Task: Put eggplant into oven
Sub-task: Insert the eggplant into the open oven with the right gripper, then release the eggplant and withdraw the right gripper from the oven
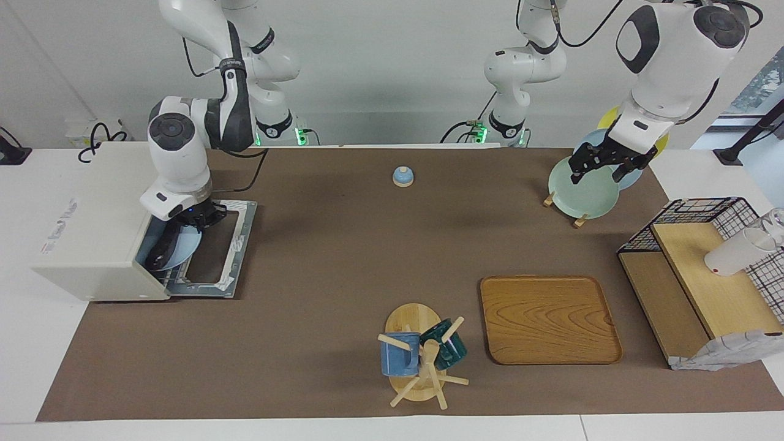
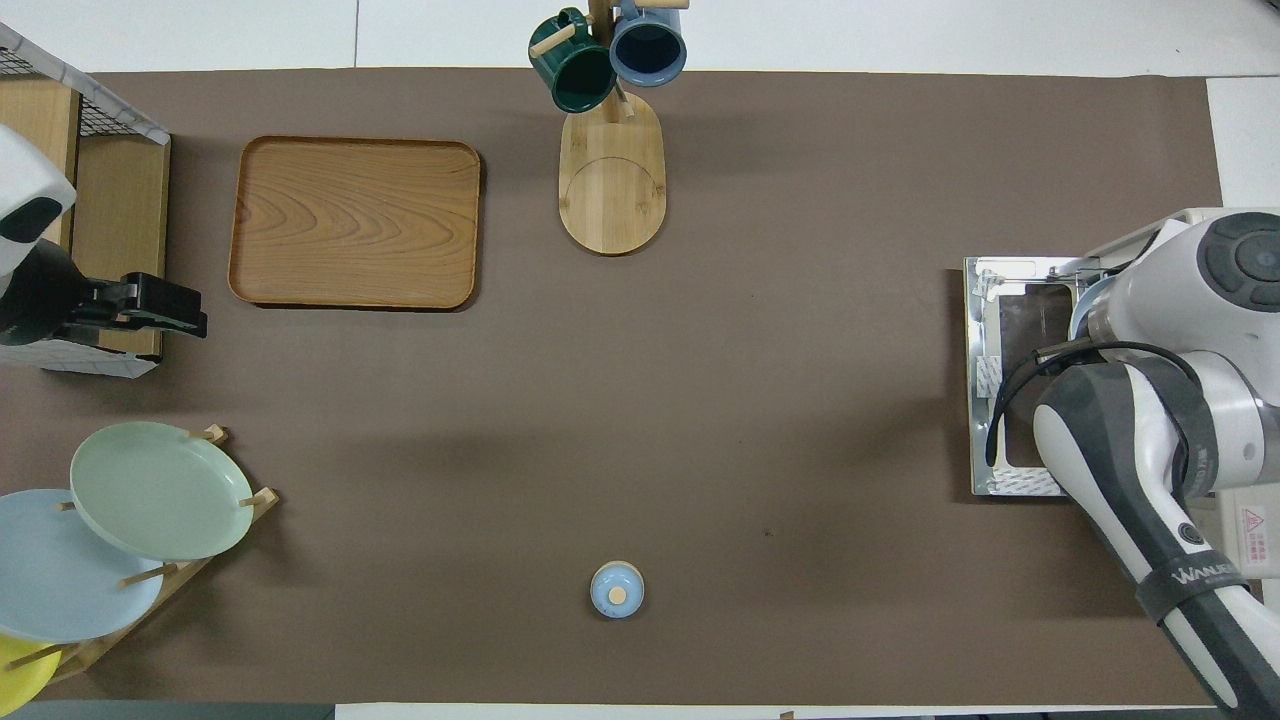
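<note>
Dark purple eggplant on a pale blue plate lies partly inside the white toaster oven, whose door is folded down, the right gripper clamped on the plate's rim, while the left gripper, fingers spread, hangs near the rack's green plate.

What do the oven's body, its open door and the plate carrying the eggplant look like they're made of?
The oven body looks like matte cream painted metal or plastic. Its open door shows a shiny metal frame around dark glass. The plate, glossy pale blue, is likely ceramic or melamine.
</note>
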`<move>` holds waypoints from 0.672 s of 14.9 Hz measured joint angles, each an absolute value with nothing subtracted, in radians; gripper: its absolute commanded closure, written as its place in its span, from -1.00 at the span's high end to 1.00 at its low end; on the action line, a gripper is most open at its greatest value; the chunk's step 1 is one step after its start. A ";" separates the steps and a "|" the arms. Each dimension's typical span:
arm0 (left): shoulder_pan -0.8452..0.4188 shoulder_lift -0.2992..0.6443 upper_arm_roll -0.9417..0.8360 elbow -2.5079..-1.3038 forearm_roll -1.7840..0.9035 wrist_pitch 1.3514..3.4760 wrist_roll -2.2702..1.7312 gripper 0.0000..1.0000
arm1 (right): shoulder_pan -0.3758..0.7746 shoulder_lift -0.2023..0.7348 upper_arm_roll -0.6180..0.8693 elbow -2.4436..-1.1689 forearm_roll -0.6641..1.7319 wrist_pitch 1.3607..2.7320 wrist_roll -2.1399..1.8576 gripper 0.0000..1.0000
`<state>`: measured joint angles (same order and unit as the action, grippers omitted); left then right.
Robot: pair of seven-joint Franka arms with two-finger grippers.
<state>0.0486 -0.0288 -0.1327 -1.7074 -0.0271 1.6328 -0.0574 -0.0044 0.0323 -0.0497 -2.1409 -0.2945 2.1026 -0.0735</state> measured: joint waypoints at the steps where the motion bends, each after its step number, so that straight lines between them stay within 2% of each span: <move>1: 0.049 -0.029 -0.133 -1.707 -0.027 1.633 -0.057 1.00 | -0.005 0.027 -0.049 -2.149 -0.293 2.106 -0.073 -1.00; 3: 0.049 -0.029 -0.133 -1.707 -0.027 1.633 -0.057 1.00 | -0.006 0.019 -0.046 -2.156 -0.289 2.118 -0.073 -0.73; 5: 0.049 -0.029 -0.133 -1.707 -0.027 1.633 -0.057 1.00 | -0.011 0.017 -0.046 -2.164 -0.285 2.125 -0.073 -0.54; 10: 0.049 -0.029 -0.133 -1.707 -0.027 1.633 -0.057 1.00 | -0.018 0.015 -0.046 -2.171 -0.285 2.128 -0.084 -0.45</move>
<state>0.0487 -0.0288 -0.1326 -1.7073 -0.0271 1.6328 -0.0574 -0.0178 0.0153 -0.0463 -2.1710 -0.2853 2.1285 -0.0835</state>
